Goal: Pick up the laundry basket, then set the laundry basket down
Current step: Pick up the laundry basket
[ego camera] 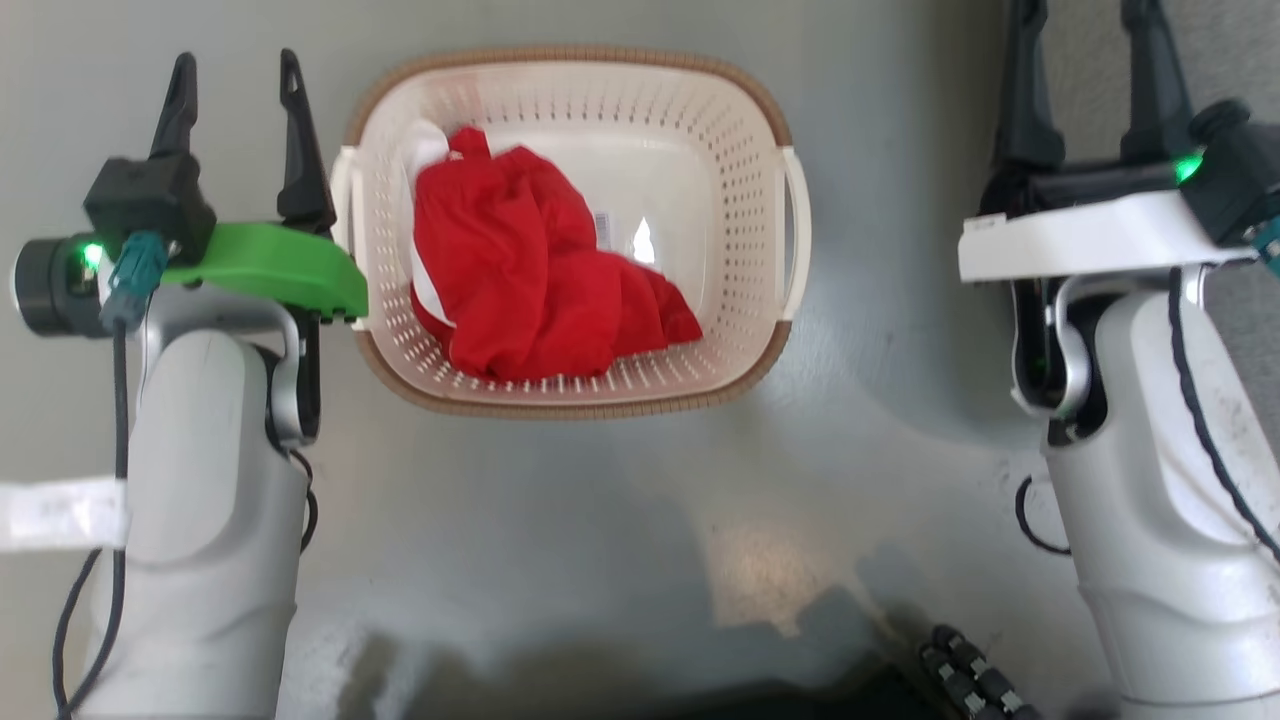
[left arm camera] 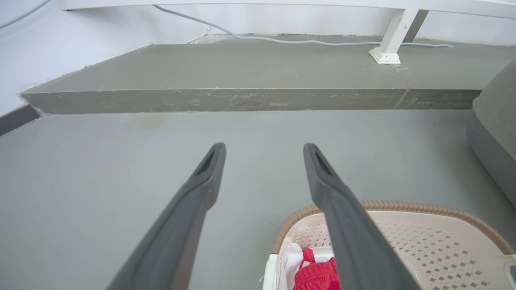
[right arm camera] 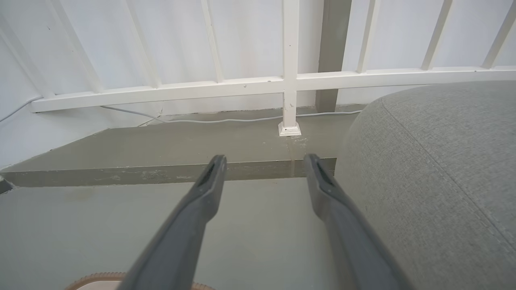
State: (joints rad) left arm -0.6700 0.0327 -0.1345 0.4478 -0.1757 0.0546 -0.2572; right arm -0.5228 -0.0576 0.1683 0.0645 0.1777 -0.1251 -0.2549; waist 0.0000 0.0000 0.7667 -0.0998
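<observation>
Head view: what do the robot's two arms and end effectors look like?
Both forearms are pale grey shells. The left end effector has two long dark tapered fingers on a green bracket; the right end effector sits on a white bracket. Green lights glow on both wrists, and black cables trail along each arm.

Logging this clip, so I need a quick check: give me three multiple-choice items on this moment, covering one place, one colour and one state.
1. Where is the laundry basket?
A. On the floor, between the left claw and the right claw
B. On a table
C. Hanging from one arm

2. What colour is most of the clothing in it?
A. Blue
B. Red
C. Yellow

3. How do the claws stand?
A. Both shut on the rim
B. One shut on a handle
C. Both open, holding nothing

Answers:
1 A: the head view shows it on the floor, with an arm on each side.
2 B: a red heap lies inside it.
3 C: each wrist view shows the fingers spread, with nothing between them.
</observation>
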